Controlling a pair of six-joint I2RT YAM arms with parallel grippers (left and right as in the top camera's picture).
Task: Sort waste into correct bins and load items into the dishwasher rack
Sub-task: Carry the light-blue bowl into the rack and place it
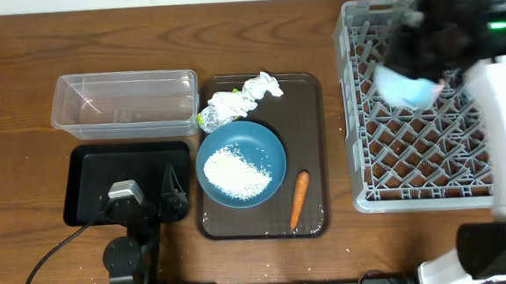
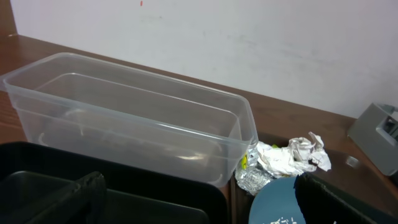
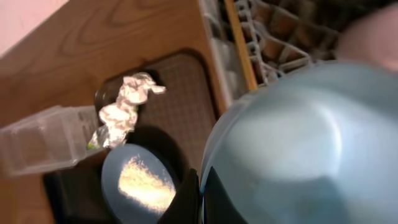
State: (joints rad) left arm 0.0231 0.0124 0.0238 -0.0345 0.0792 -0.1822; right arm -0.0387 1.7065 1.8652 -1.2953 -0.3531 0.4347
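**Pale-blue and thinly held**

The small pale-blue bowl [image 1: 405, 87] hangs above the dishwasher rack [image 1: 353, 109] at 3 o'clock on the tabletop [image 1: 19, 51], pinched at its rim, as far as the blurred view shows, by the clenched right tool [image 3: 198, 186]. The left tool [image 1: 155, 196] sits spread wide over the black bin [image 1: 88, 183] at 8 o'clock, holding nothing. A rim pinch is thin: the bowl could swing or slip, strike the pegs [image 1: 411, 141], and land crooked or bounce out. Unsorted rice [image 1: 235, 171] lies in the dark-blue bowl [image 1: 266, 145] at centre.
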